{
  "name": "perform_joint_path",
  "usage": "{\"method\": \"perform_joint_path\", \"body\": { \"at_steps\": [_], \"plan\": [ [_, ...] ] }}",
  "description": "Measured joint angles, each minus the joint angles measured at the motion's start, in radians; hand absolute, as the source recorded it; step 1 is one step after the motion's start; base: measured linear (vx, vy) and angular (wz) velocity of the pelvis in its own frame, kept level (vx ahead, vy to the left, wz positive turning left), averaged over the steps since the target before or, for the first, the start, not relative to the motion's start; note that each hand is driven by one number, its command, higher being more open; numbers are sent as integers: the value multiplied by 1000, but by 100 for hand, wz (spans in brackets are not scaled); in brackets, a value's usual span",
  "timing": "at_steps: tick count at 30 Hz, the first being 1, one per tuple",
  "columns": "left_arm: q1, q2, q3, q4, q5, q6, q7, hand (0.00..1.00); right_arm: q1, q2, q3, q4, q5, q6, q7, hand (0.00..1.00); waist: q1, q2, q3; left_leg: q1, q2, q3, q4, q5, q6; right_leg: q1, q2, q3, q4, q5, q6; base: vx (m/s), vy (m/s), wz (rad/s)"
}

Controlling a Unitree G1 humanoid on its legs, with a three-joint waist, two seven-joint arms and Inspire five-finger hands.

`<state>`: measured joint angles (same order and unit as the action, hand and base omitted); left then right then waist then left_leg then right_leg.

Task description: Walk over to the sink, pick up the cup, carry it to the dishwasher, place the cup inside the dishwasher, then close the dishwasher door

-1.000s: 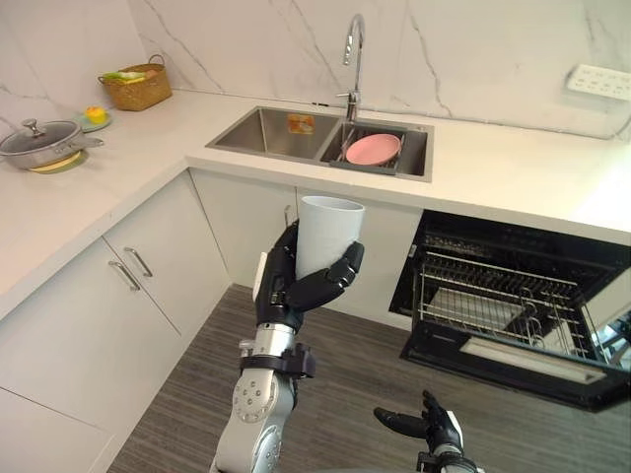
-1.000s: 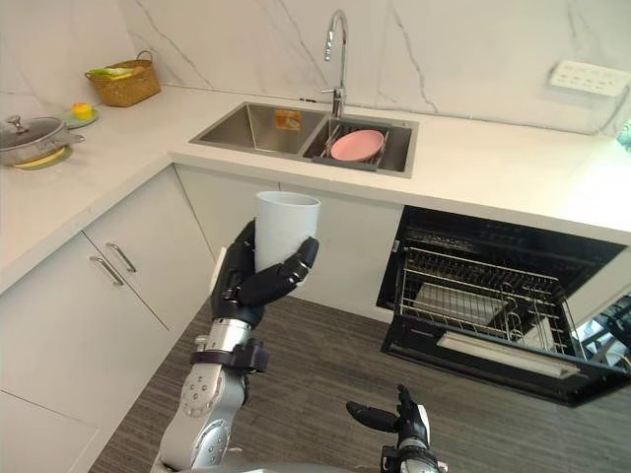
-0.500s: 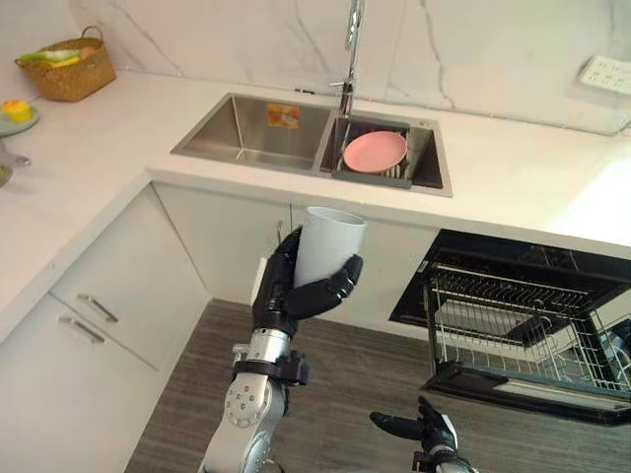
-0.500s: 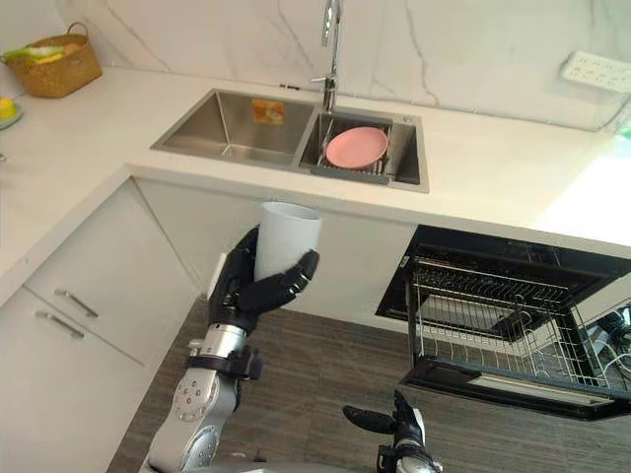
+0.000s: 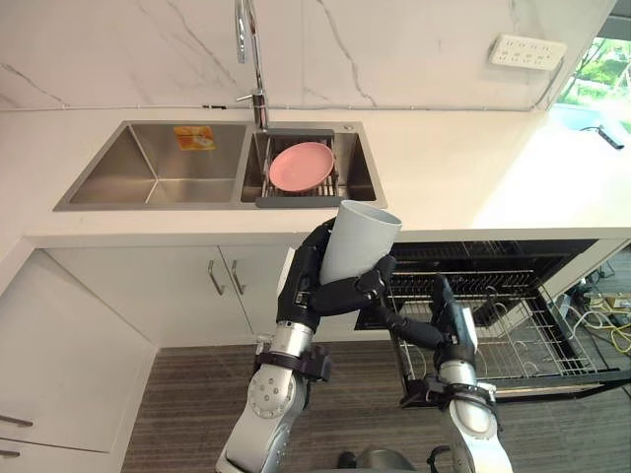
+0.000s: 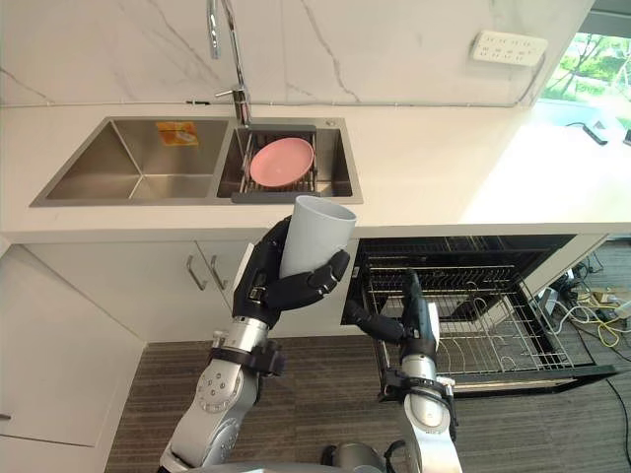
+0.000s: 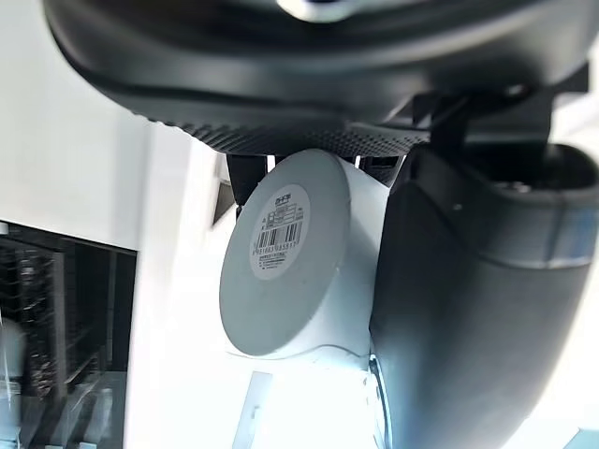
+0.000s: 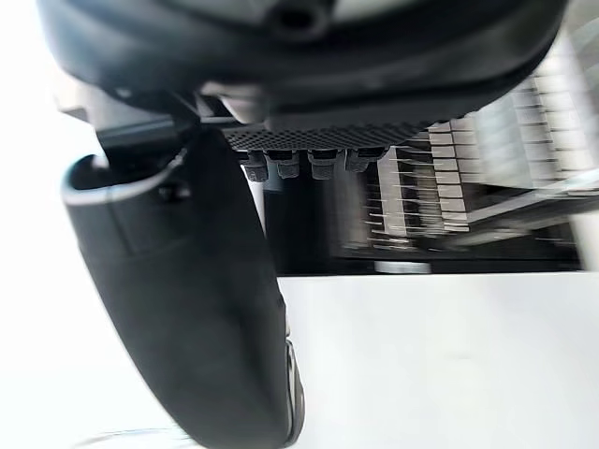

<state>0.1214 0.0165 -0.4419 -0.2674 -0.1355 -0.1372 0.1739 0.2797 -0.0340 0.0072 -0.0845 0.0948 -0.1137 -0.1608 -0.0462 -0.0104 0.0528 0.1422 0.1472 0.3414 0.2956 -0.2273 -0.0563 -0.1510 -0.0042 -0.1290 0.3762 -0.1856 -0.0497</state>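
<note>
My left hand is shut on a tall white cup, held tilted in front of the counter edge, below the sink. In the left wrist view the cup's labelled base sits between my fingers and thumb. My right hand is open with straight fingers, just right of the cup and in front of the open dishwasher. Its wire rack is pulled out at the lower right and also shows past my right thumb as the rack.
A pink plate leans in the drainer of the sink's right basin, under the faucet. The white countertop runs right to a wall socket. White cabinet doors stand at the left. Cables lie on the floor at far right.
The camera has swung right, so the sink is now upper left and the dishwasher lower right. My right hand has risen beside the cup. My left hand still holds the cup.
</note>
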Motion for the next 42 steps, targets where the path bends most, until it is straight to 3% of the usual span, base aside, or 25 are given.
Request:
{"method": "perform_joint_path", "body": {
  "at_steps": [4,5,7,8,9,10,11,14,19,22,24,26,28,36,42],
  "plan": [
    [4,-3,5,-20,-1,-4,21,0,52,7,40,-180,-9,-13,-4,100,11,26,18,-136,84,-22,424,8,-19,93,6,32,-55,-3,2,47,61,-19],
    [6,-3,2,-30,-1,-6,21,0,51,6,48,-205,-14,-21,-9,100,18,30,15,-158,81,-39,431,-45,-8,97,7,57,-54,-15,-8,29,127,-49],
    [7,-4,-6,-36,0,-13,21,0,46,6,52,-217,-40,-35,-16,100,21,29,16,-188,64,-80,376,-104,10,95,6,91,-52,-17,-4,23,146,-59],
    [9,-3,-14,-36,0,-15,22,0,41,3,51,-216,-51,-36,-22,100,29,28,16,-203,31,-153,283,-124,15,85,5,127,-45,-18,4,42,261,-93],
    [14,0,-19,-36,0,-16,24,0,40,-5,56,-215,-61,-36,-25,100,35,31,15,-211,-6,-256,152,-117,7,64,5,164,-23,-24,26,47,290,-102],
    [21,3,-19,-34,1,-16,24,0,42,-15,67,-211,-71,-36,-26,100,33,31,13,-208,-27,-276,110,-52,27,45,4,192,5,-34,46,75,250,-81],
    [35,11,-21,-31,4,-15,26,0,52,-20,85,-204,-83,-34,-28,100,17,21,4,-192,-56,-269,94,-35,45,35,-12,214,5,-26,78,82,179,-47],
    [48,13,-23,-31,18,-15,39,0,54,-18,101,-206,-88,-34,-13,100,22,15,5,-193,-92,-295,91,-33,49,28,-28,272,-40,5,114,113,174,-56],
    [55,31,-29,-31,18,-16,41,0,60,1,128,-208,-88,-34,7,100,31,9,1,-112,-117,-210,-2,-31,52,25,-31,383,-81,27,140,49,114,-65],
    [53,42,-25,-32,18,-19,43,0,41,-6,128,-200,-87,-34,6,100,28,9,-1,-95,-114,-159,-45,-30,70,-1,-6,436,-130,83,143,7,77,-91],
    [52,43,-8,-31,22,-20,49,0,9,-16,129,-177,-87,-35,8,100,30,9,-2,-93,-106,-136,-72,-18,91,-19,-5,380,-176,136,132,-17,57,-103],
    [46,46,25,-29,41,-20,61,0,-26,-19,120,-140,-87,-35,7,100,15,11,-1,-91,-97,-106,-97,-9,102,-10,-26,257,-255,201,120,-8,8,-71],
    [45,44,44,-29,57,-20,66,0,-25,-27,107,-119,-86,-35,10,100,0,13,-1,-77,-102,-104,-97,-7,102,20,-20,256,-296,225,123,19,16,-21],
    [4,43,138,-30,79,-22,94,0,-21,-48,45,-128,3,-49,62,100,-2,28,-10,-54,-121,-136,-120,10,110,106,-42,247,-453,316,124,-33,2,4],
    [-13,44,179,-29,79,-21,114,0,-23,-48,35,-144,168,-56,105,100,0,28,-11,-52,-122,-140,-121,21,104,112,-42,246,-468,327,118,-59,-39,0]
  ]
}}
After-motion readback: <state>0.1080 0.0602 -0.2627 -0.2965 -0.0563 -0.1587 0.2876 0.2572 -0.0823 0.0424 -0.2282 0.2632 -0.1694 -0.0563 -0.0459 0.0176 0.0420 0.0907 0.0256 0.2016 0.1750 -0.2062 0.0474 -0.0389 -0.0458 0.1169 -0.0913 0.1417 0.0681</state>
